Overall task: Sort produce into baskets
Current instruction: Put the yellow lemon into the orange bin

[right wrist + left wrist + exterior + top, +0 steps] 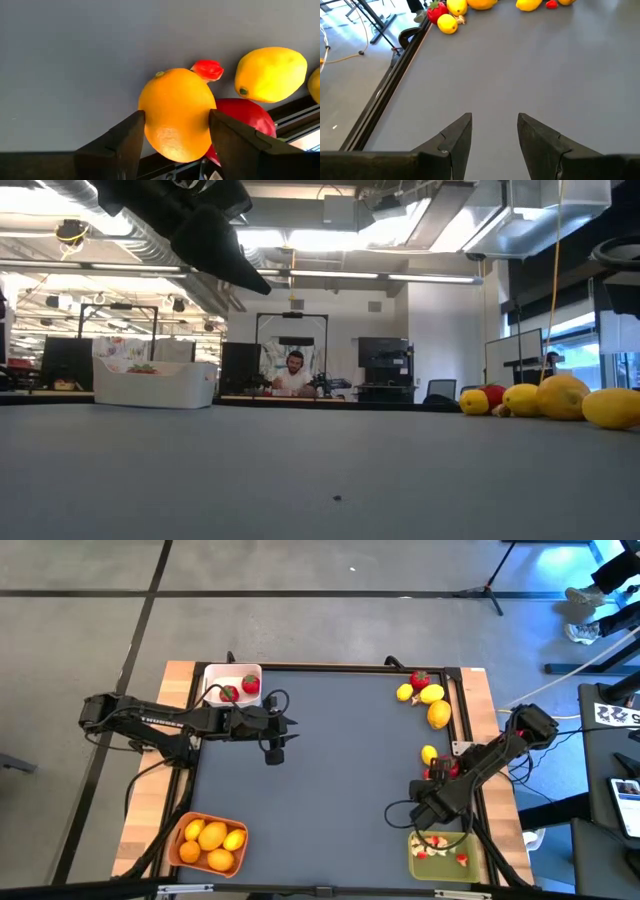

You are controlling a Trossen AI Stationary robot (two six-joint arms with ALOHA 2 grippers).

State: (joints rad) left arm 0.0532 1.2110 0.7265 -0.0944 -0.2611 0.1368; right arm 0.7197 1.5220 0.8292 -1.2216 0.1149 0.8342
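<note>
Baskets at the near edge: orange basket (178,830) at near left, loaded with yellow and orange fruit; olive-green basket (415,858) at near right, holding small red and pale bits.

Just beyond, on the right side of the table: right gripper (176,114), part open over an orange citrus (172,95), 1 finger to each side of it. Close by, against the right rail: a small red bit (207,70), a lemon (270,74) and a strawberry (245,120).

Farther in, left of centre: left gripper (274,752), hanging over bare grey table (340,740), fingers (457,137) parted with nothing between them.

At the far edge: white basket (212,675) in the far left corner with 2 strawberries inside; in the far right corner, a cluster of 3 lemons (432,695) and 1 red strawberry (419,680), touching or nearly so.
</note>
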